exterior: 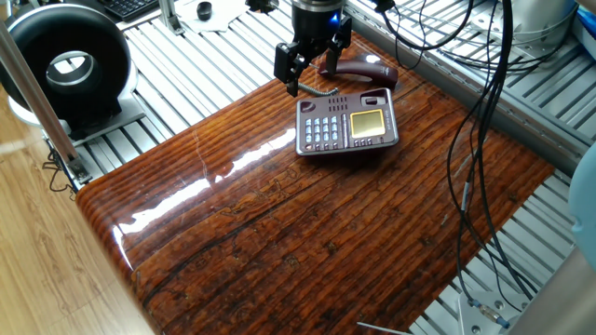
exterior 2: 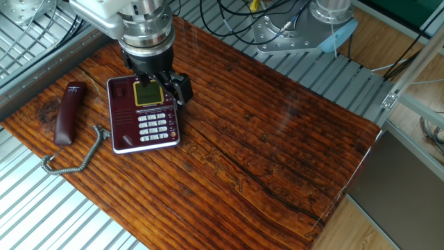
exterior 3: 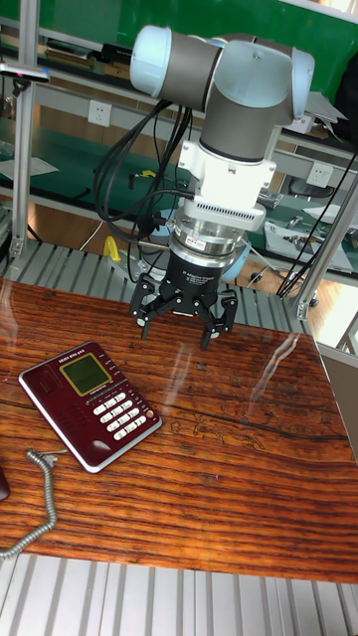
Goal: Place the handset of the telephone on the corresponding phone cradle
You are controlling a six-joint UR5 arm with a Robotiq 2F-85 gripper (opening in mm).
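The maroon handset (exterior: 365,71) (exterior 2: 66,112) lies flat on the wooden table, off the telephone (exterior: 346,124) (exterior 2: 143,115) (exterior 3: 89,403). Its coiled grey cord (exterior 2: 75,162) (exterior 3: 38,509) trails over the wood. The phone cradle (exterior: 345,99) (exterior 2: 121,111) is the bare dark strip beside the keypad and display. My gripper (exterior: 315,67) (exterior 2: 158,85) (exterior 3: 179,324) hangs open and empty in the air over the telephone's keypad end, apart from the handset. In the tall fixed view only a sliver of the handset shows at the left edge.
A black ring-shaped device (exterior: 69,63) stands off the table's left. Black cables (exterior: 486,102) hang over the right side. Slatted metal framing (exterior 2: 62,222) surrounds the wooden tabletop (exterior: 307,233). A metal mount (exterior 2: 298,31) sits behind the table.
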